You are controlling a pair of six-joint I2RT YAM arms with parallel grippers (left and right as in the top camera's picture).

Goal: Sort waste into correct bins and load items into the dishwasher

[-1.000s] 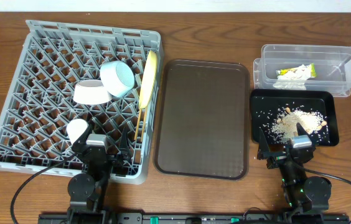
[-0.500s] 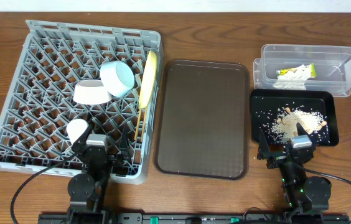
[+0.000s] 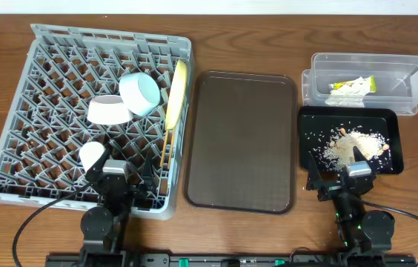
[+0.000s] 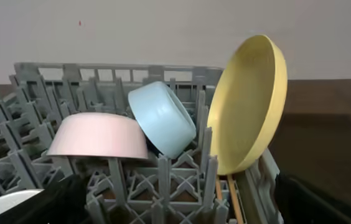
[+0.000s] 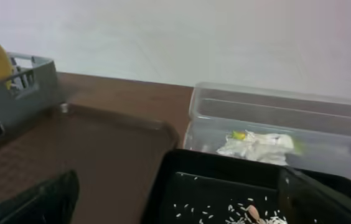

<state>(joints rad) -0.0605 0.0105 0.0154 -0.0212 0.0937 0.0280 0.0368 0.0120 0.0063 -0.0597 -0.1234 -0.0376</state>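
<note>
Both pairs of fingers are spread wide and grasp nothing. The left gripper (image 3: 120, 178) sits over the near edge of the dish rack (image 3: 61, 74), and the right gripper (image 3: 335, 174) sits over the near rim of the black tray (image 3: 387, 122).

Ahead of the left fingers (image 4: 51, 202) stretches the rack, a large square of grey plastic with a lattice of upright pegs and raised walls. To their right, and to the left of the right fingers (image 5: 38, 202), lies a smooth brown serving tray (image 3: 242, 141) with rounded corners. It is flat on the wooden table (image 3: 239, 44), and bare wood shows beyond it.

A clear plastic tub (image 3: 409, 63) stands beyond the black tray, far ahead of the right fingers. A green-and-yellow snack wrapper (image 3: 365, 84) lies in it beside crumpled white paper (image 5: 259, 145). Pale rice-like scraps (image 3: 342, 144) are scattered in the shallow black tray just ahead of the right fingers.

A round yellow plate (image 4: 250, 106) stands on edge ahead and right of the left fingers, against the rack's right wall. Left of it a light blue bowl (image 4: 163, 118) is tilted on its side, touching an overturned pale pink bowl (image 4: 98, 135). Wooden chopsticks (image 4: 225, 190) lie below the plate. A small white cup (image 3: 92, 154) sits just beside the left finger.
</note>
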